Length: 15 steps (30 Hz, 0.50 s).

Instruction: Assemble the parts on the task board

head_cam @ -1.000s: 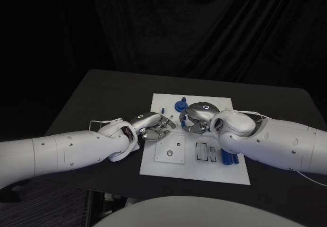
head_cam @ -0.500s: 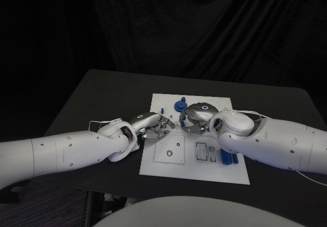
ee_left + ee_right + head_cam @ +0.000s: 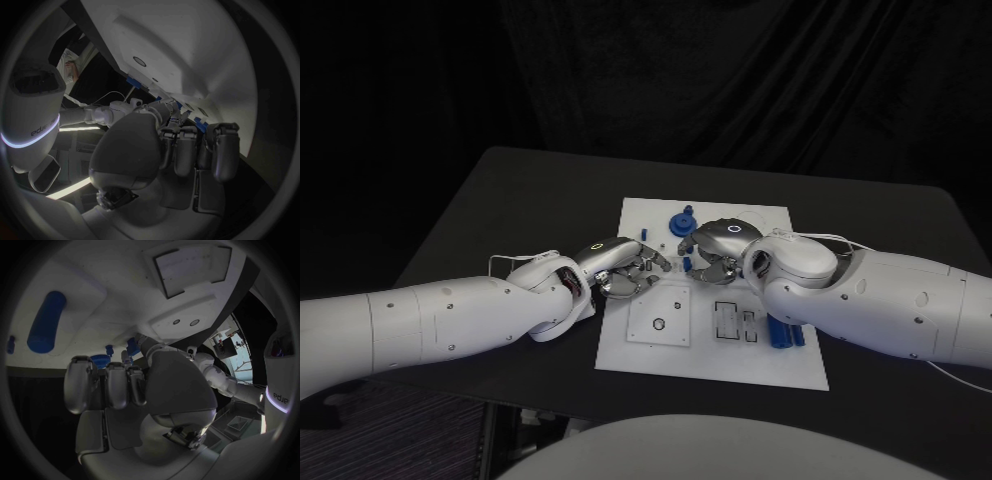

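The white task board point(image 3: 718, 352) lies in the middle of the table. My left hand point(image 3: 626, 270) is over the board's left edge with its fingers point(image 3: 187, 150) curled in. My right hand point(image 3: 717, 250) faces it over the board's middle, its fingers point(image 3: 115, 385) curled too. A small blue part point(image 3: 685, 263) shows between the two hands; I cannot tell whether either hand holds it. A round blue part point(image 3: 684, 222) point(image 3: 100, 360) stands on the board beyond the hands. A blue cylinder point(image 3: 45, 322) lies on the board.
A thin blue peg point(image 3: 645, 233) stands near the board's far left edge. More blue parts point(image 3: 786, 333) lie at the board's right side, next to my right forearm. A raised white block with a hole point(image 3: 659, 324) and slotted recesses point(image 3: 733, 320) sit nearer me.
The fingers of my right hand have shifted slightly. My left hand and the parts on the board have stayed put.
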Available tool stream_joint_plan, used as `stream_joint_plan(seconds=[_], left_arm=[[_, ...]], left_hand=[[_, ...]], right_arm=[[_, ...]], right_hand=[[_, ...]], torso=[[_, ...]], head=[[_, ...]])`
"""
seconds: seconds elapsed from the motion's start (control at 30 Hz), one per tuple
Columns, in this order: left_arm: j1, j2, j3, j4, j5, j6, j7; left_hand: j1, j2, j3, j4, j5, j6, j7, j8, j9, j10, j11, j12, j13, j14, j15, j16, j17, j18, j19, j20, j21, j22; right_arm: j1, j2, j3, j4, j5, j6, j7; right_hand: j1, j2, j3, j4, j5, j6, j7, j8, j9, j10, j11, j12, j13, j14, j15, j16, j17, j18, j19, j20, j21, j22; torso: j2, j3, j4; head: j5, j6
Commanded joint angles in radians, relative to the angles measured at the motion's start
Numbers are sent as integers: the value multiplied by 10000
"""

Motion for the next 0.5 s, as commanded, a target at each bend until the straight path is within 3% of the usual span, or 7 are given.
stream_joint_plan(seconds=[0.03,0.17,0.2,0.27,0.5], left_arm=[[-9,20,8,17,7,21,77],[-9,23,8,14,7,-25,120],[-9,21,8,18,7,-101,205],[-9,10,8,33,7,-240,347],[-7,-101,9,183,8,-939,886]], left_hand=[[16,-91,58,4,50,74,0,34,7,1045,75,34,2631,1057,44,26,2634,97,562,65,-37,2318],[15,-92,58,4,50,76,0,33,6,1045,74,34,2631,1057,44,26,2634,98,559,65,-43,2316],[10,-87,58,12,47,90,12,39,8,1045,77,34,2631,1057,44,26,2634,94,568,65,-25,2322],[-18,-82,48,42,35,121,43,49,11,1045,92,34,2631,1057,50,26,2634,91,573,68,-15,2326],[-602,-42,-610,775,-409,281,243,118,25,1045,288,34,2631,1057,215,26,2634,63,632,200,83,2358]], right_arm=[[-14,-2,3,4,-21,127,-202],[-14,-52,3,39,-21,40,-169],[-14,-88,3,71,-21,-38,-134],[-13,-148,3,130,-21,-212,-53],[15,-515,19,572,-21,-1232,404]], right_hand=[[-23,-94,-94,21,-140,-172,-31,-151,-141,218,-94,-50,1644,555,-89,-58,453,67,144,-87,-50,1924],[-59,-108,-257,118,-443,-547,-90,-358,-405,186,-141,-94,1590,556,-128,-66,444,67,149,-123,-62,1925],[-78,-132,-390,217,-661,-1377,-127,-442,-865,208,-170,-81,1606,564,-151,-53,464,62,162,-146,-49,1932],[-74,-158,-507,323,-812,-1869,-143,-467,-1165,227,-185,-70,1621,571,-168,-43,478,56,176,-164,-30,1941],[-79,-228,-765,657,-1107,-1883,-175,-418,-1360,298,-212,-15,1689,615,-194,45,599,17,254,-191,136,1996]], torso=[[0,0,1],[1,0,3],[1,0,1],[1,0,1],[-2,4,-5]], head=[[7,-1],[26,-1],[34,-1],[47,-1],[57,-1]])
